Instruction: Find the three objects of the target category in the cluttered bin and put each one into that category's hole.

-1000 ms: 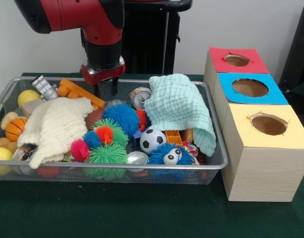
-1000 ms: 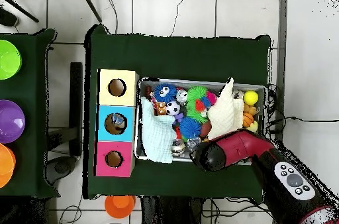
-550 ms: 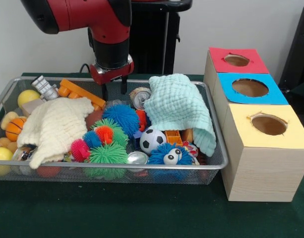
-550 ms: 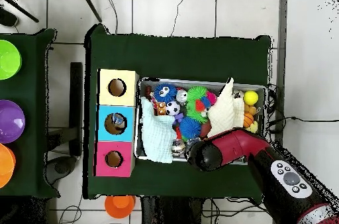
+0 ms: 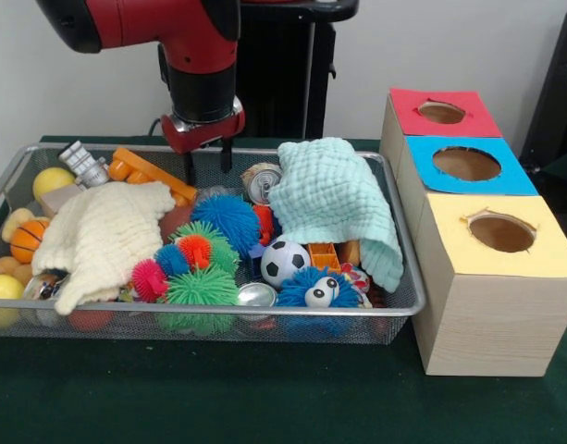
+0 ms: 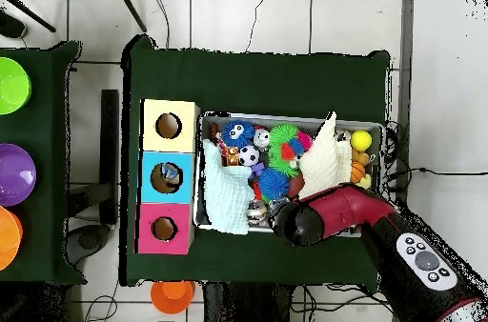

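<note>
Hovering empty, the claw [image 5: 207,165] hangs above the bin [image 5: 403,277].

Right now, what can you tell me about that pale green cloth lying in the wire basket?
The pale mint-green cloth looks soft, with a crinkled, waffle-like weave, probably cotton muslin. It lies crumpled in a heap at the end of the wire mesh basket nearest the coloured wooden boxes. One flap droops down the basket's inner wall. It leans against a silver drinks can and partly covers small toys beneath it. Nothing is gripping it; in the overhead view it shows as a pale wedge.
</note>
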`<state>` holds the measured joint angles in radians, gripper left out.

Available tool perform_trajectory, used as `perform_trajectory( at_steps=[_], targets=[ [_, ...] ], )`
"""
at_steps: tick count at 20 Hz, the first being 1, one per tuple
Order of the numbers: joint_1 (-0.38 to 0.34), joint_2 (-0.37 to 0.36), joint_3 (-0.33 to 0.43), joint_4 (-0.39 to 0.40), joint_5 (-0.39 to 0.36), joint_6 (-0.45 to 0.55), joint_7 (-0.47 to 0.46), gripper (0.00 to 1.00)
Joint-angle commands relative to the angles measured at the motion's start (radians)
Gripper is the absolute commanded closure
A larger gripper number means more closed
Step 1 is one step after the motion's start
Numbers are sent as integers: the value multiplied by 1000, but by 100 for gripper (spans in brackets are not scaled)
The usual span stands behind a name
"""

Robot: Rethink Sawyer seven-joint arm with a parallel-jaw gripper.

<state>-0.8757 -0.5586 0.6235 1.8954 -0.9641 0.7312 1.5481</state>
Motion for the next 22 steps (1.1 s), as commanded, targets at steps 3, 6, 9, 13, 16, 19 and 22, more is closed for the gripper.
perform_trajectory(
  at_steps=[3,6,9,13,16,19,22],
  targets=[
    [11,-3,33,-48,-75,-59,-184,0],
    [10,10,37,-48,-70,-77,-167,0],
    [3,32,35,-40,-67,-97,-155,0],
    [-1,53,34,-35,-79,-149,-130,0],
    [-5,50,42,-38,-77,-186,-120,0],
    [13,48,25,-55,-92,-195,-122,0],
    [39,47,-13,-67,-114,-171,-129,0]
  ],
)
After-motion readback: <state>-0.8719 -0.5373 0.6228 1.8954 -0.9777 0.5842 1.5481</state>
